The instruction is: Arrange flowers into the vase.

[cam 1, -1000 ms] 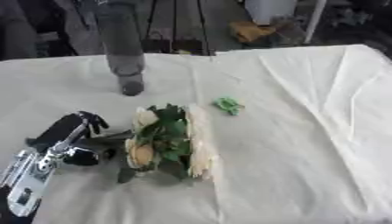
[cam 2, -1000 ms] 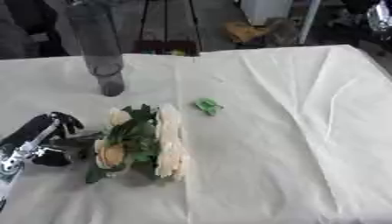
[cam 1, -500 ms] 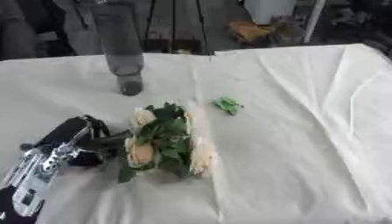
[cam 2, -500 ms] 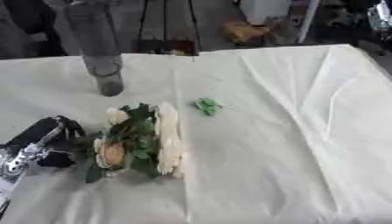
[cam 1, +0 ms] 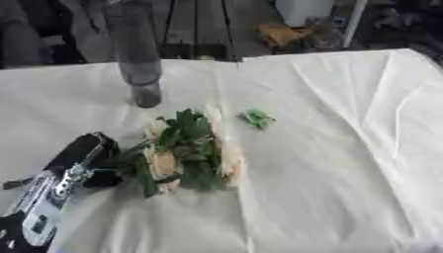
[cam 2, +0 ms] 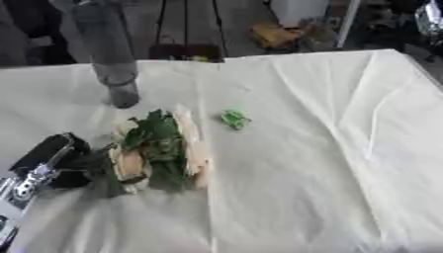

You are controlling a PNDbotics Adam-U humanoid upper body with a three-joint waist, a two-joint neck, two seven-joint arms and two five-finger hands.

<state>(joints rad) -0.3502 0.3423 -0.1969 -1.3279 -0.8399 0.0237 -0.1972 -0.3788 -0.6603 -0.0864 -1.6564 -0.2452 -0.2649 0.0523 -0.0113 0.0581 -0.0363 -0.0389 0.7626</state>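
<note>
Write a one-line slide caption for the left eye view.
Robot's left hand reaches the stem end of a flower bunch lying on the white cloth, the tall vase standing beyond it.

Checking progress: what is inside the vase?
No flowers show in the vase; its top is out of frame. The bouquet lies on the cloth, stems at the left hand.
</note>
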